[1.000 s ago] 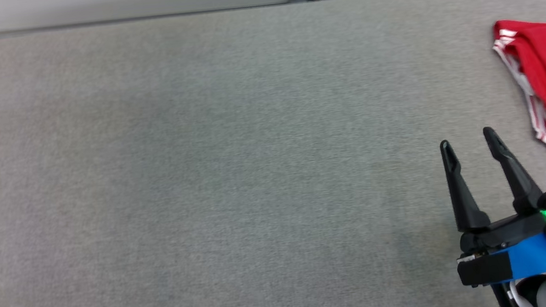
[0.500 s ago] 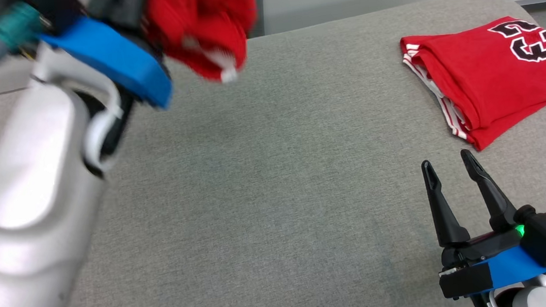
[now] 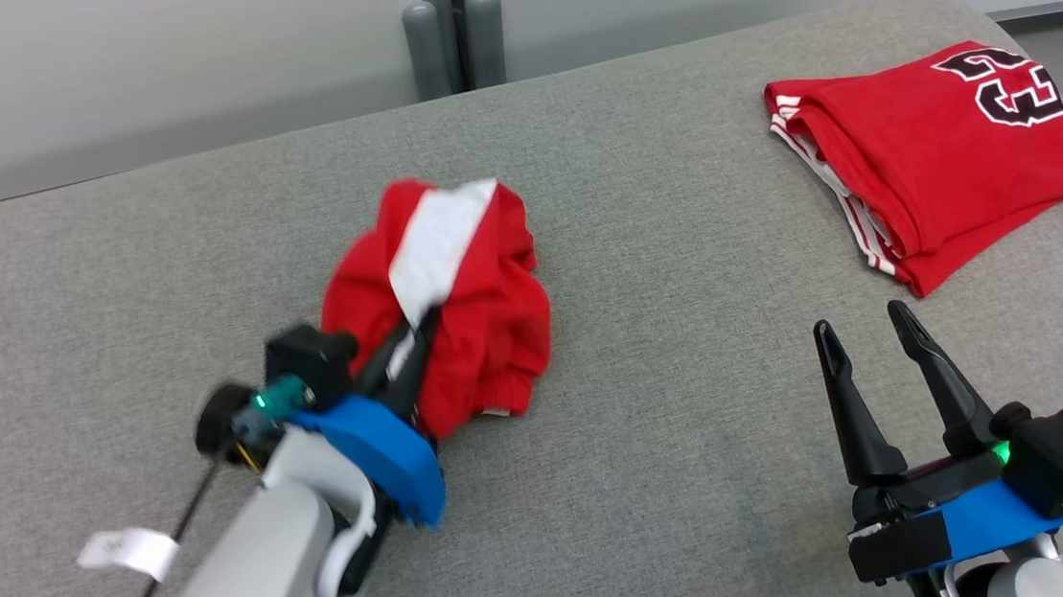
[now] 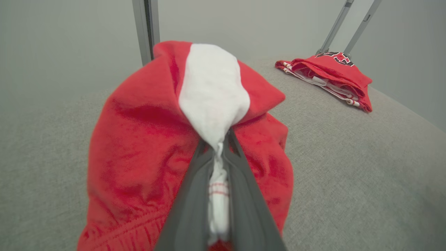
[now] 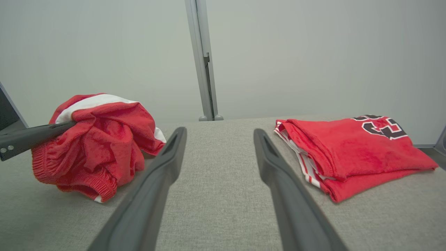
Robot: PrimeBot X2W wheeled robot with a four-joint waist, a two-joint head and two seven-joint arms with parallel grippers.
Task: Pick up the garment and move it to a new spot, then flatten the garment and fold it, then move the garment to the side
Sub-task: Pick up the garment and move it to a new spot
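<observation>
The garment (image 3: 486, 331) is a crumpled red bundle with a white band, left of the table's middle. My left gripper (image 3: 419, 332) reaches in from the lower left and is shut on it. In the left wrist view the fingers (image 4: 195, 195) pinch a white fold, and the garment (image 4: 139, 139) bulges around them. The right wrist view shows the garment (image 5: 101, 139) hanging from the left fingers (image 5: 35, 134), its lower edge at the table surface. My right gripper (image 3: 866, 322) stands open and holds nothing at the lower right, well clear of the bundle; its jaws spread wide (image 5: 219, 130).
A folded red jersey (image 3: 942, 147) with black numerals lies at the table's far right (image 5: 348, 150). The table (image 3: 650, 442) has a grey fabric top. A grey post (image 3: 452, 26) stands behind its far edge. A white tag (image 3: 126, 553) hangs by my left arm's cable.
The head camera has swung, so the whole picture shifted. My left arm came down from the upper left with the red garment to the table's middle. The right gripper stays open.
</observation>
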